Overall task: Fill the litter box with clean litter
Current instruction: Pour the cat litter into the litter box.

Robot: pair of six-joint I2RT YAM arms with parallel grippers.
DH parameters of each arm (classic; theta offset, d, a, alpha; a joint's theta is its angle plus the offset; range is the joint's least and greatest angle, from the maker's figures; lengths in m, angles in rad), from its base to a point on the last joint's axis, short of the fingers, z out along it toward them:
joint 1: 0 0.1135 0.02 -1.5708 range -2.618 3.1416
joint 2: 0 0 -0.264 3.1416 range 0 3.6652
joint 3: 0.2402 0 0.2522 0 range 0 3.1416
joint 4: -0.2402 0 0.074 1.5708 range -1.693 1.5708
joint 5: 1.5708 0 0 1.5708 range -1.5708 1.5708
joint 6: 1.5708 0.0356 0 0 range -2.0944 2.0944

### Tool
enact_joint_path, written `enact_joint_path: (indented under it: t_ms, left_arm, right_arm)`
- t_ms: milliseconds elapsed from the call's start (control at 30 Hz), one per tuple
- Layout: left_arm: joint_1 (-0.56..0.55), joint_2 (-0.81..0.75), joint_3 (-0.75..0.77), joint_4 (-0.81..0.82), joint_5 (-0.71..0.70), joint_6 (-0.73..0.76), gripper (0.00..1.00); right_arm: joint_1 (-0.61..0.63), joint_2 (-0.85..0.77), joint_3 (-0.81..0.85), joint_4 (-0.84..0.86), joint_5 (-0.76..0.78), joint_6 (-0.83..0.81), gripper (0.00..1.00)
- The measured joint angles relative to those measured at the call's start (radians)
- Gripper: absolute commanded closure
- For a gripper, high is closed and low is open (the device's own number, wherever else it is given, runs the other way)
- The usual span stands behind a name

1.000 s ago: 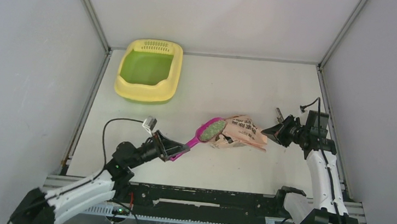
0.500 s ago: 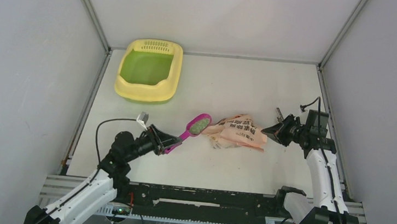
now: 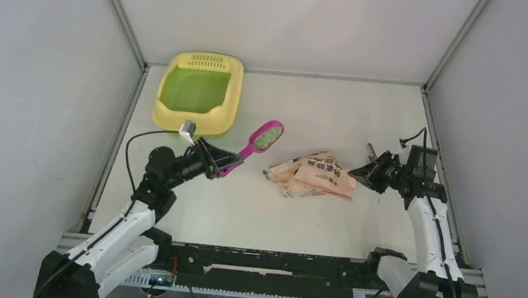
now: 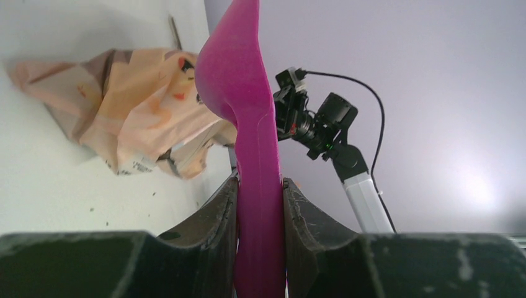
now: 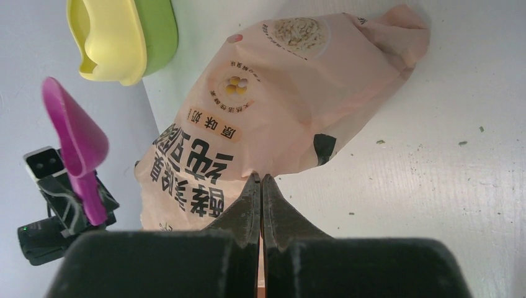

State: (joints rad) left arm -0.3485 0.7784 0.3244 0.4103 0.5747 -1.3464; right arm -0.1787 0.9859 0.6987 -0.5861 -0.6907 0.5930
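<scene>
Top external view: the litter box (image 3: 199, 93) sits in the far left corner of the worktop (image 3: 323, 111), its left rim close along the side rail and its slotted grille end toward the back wall. It is pale yellow with rounded corners, and its green floor shows. Open worktop runs from its right rim across to the opposite wall.

Just off the litter box's near right corner, a magenta scoop (image 3: 254, 143) hangs in the air, its bowl holding the clean litter (image 3: 267, 135), a speckled grey-green heap. The left gripper (image 3: 217, 165), near the box's front rim, is narrowed onto the scoop's handle, one finger on each side.

Farther right of the litter box and nearer the arms lies a crumpled peach bag (image 3: 315, 175). The right gripper (image 3: 356, 175) is pinched tight on the edge of the bag turned away from the box. A few loose granules dot the worktop beside it.
</scene>
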Motion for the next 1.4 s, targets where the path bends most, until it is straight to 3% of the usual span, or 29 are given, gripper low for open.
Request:
enact_joint_path:
  t_ms: [300, 700, 1167, 1400]
  left_arm:
    - [0.144, 0.140, 0.221, -0.019, 0.047, 0.048, 1.00]
    - [0.362, 0.364, 0.631, -0.212, 0.087, 0.197, 1.00]
    - [0.492, 0.537, 0.867, -0.580, -0.026, 0.503, 1.00]
    - [0.513, 0.590, 0.917, -0.668, -0.087, 0.626, 1.00]
  right_arm:
    - [-0.002, 0.011, 0.000, 0.014, -0.007, 0.000, 1.00]
    - [-0.001, 0.016, 0.000, 0.014, -0.008, 0.000, 1.00]
    - [0.002, 0.016, 0.000, 0.019, -0.026, -0.002, 1.00]
    - [0.002, 0.016, 0.000, 0.021, -0.030, -0.004, 1.00]
